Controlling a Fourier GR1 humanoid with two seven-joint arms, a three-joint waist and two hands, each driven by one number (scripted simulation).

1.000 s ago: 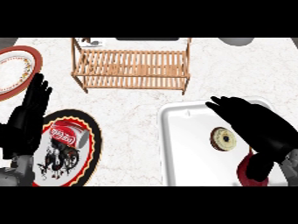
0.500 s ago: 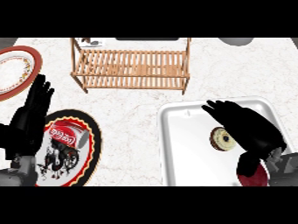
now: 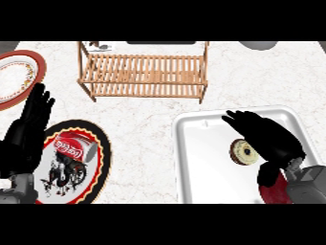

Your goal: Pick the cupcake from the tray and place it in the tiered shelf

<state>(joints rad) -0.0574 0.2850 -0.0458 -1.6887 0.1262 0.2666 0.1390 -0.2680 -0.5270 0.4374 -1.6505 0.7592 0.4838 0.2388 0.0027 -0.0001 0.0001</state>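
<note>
While the left hand (image 3: 26,131) rests open, the right hand (image 3: 267,139), fingers spread, hovers just right of the cupcake (image 3: 244,152) in the white tray (image 3: 201,162).

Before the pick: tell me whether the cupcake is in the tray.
In. The cupcake lies inside the white tray, beside the right hand.

Layout ref. the tray (image 3: 193,158): cupcake (image 3: 244,152) lies in it, right of centre, w/ my right hand (image 3: 271,139) over tray's right part, just beside the cupcake. Tiered shelf (image 3: 146,72) stands behind tray, to its left. Two plates left of tray: near plate (image 3: 81,167) under my left hand (image 3: 26,134); far plate (image 3: 10,76) behind it, left of shelf.
</note>
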